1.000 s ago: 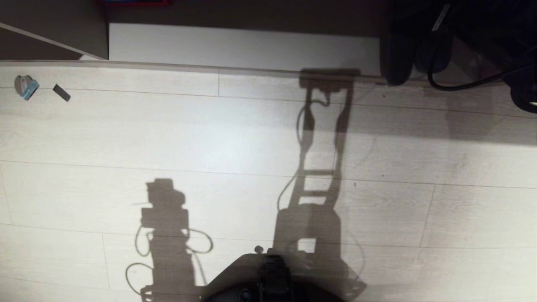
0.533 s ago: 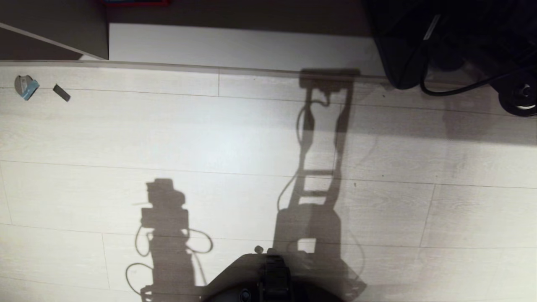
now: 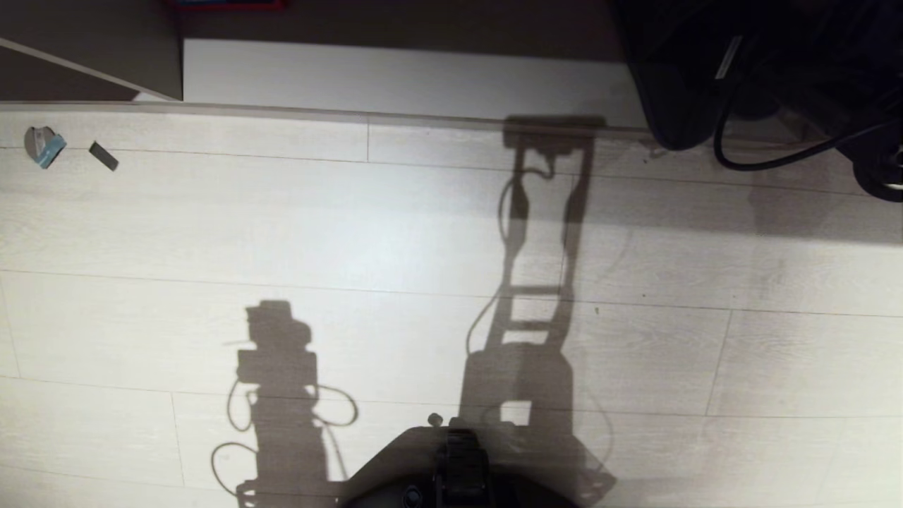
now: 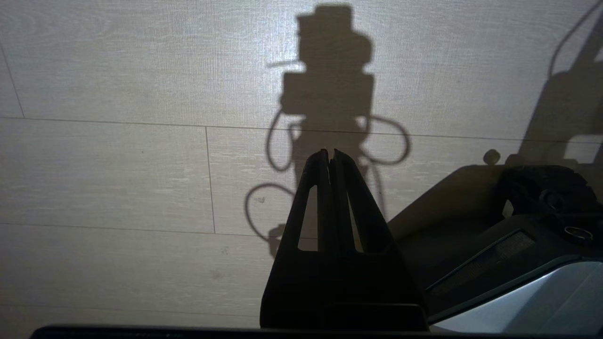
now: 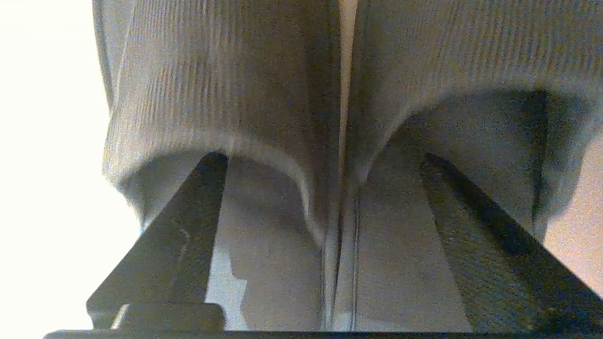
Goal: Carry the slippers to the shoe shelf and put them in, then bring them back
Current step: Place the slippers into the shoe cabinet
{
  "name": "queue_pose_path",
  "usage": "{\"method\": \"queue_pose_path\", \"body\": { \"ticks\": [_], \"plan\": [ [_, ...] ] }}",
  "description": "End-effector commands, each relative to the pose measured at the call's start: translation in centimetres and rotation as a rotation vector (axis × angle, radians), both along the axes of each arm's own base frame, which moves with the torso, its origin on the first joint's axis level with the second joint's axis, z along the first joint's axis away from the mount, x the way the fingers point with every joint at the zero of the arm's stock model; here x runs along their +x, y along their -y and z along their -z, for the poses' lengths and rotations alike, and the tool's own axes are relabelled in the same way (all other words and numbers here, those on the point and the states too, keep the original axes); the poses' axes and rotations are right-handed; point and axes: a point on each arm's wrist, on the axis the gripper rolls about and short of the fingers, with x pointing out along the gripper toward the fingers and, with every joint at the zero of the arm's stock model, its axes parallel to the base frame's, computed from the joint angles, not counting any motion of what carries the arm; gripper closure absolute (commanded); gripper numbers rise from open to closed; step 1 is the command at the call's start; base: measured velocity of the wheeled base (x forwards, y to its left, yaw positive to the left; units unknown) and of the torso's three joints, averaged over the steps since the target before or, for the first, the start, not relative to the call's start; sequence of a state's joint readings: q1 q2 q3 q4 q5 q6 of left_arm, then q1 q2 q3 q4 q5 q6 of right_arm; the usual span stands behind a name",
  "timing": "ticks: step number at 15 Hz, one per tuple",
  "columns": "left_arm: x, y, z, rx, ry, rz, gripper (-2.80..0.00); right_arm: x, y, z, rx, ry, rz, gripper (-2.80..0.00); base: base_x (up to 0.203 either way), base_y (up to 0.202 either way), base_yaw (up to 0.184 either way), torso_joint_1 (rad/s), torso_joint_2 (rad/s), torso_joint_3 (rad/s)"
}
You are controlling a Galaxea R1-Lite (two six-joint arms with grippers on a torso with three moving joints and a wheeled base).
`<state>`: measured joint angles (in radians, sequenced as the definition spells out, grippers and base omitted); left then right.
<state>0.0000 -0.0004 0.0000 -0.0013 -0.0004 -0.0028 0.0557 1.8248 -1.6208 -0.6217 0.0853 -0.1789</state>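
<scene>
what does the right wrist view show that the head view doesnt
Only the right wrist view: the two slippers close up, side by side with ribbed bands, and the right gripper with its fingers spread wide, one inside each slipper's opening, not clamping.

Only the head view: the pale plank floor with the robot's shadows, two small scraps lying on it, the shoe shelf with its pale base board, and a black cable.

Shared: the slippers, which the head view shows only as a dark mass at the shelf's edge.
</scene>
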Motion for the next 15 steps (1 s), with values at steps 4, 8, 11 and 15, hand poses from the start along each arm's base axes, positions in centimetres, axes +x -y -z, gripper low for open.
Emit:
{"method": "queue_pose_path", "body": {
  "ticks": [4,8,11,15],
  "plan": [
    [0.0,0.0,0.0,0.001,0.000,0.000,0.00,-3.8,0.8,0.3,-0.020,-0.035,0.033,-2.80,0.000,0.000,0.000,0.000,0.00,0.000],
    [0.0,0.0,0.0,0.003,0.000,0.000,0.00,-8.3,0.9,1.1,-0.025,-0.052,0.027,-2.80,0.000,0.000,0.000,0.000,0.00,0.000],
    [0.0,0.0,0.0,0.004,0.000,0.000,0.00,-12.7,0.8,2.8,-0.034,-0.085,-0.006,-2.80,0.000,0.000,0.000,0.000,0.00,0.000],
    [0.0,0.0,0.0,0.004,0.000,0.000,0.00,-18.9,0.8,6.7,-0.071,-0.168,-0.102,-2.80,0.000,0.000,0.000,0.000,0.00,0.000]
  ]
}}
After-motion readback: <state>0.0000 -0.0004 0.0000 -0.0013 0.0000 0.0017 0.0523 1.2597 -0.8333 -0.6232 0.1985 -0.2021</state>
